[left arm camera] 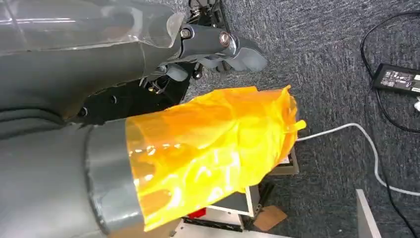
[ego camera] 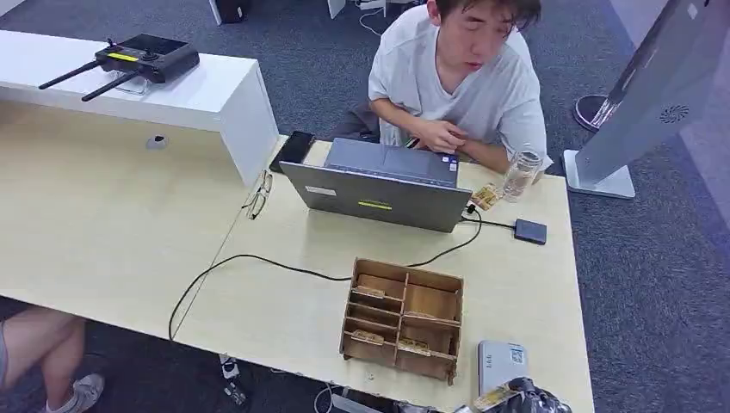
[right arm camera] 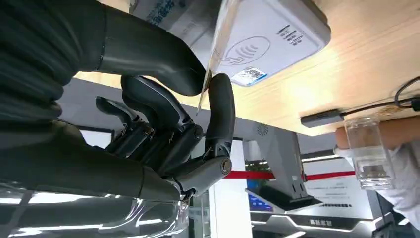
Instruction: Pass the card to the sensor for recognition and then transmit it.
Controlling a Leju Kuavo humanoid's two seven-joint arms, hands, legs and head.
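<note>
The right hand (right arm camera: 163, 124) pinches a thin, pale card (right arm camera: 218, 47) edge-on between its thick grey thumb and a dark finger, holding it just over the flat grey card reader with a wave symbol (right arm camera: 267, 42). That reader (ego camera: 501, 363) lies at the near right corner of the light wooden table (ego camera: 284, 249), beside a brown wooden compartment box (ego camera: 403, 318). The left hand (left arm camera: 218, 42) hangs over grey carpet; its grip cannot be told. A person in a white T-shirt (ego camera: 456, 73) sits behind an open grey laptop (ego camera: 379, 185).
</note>
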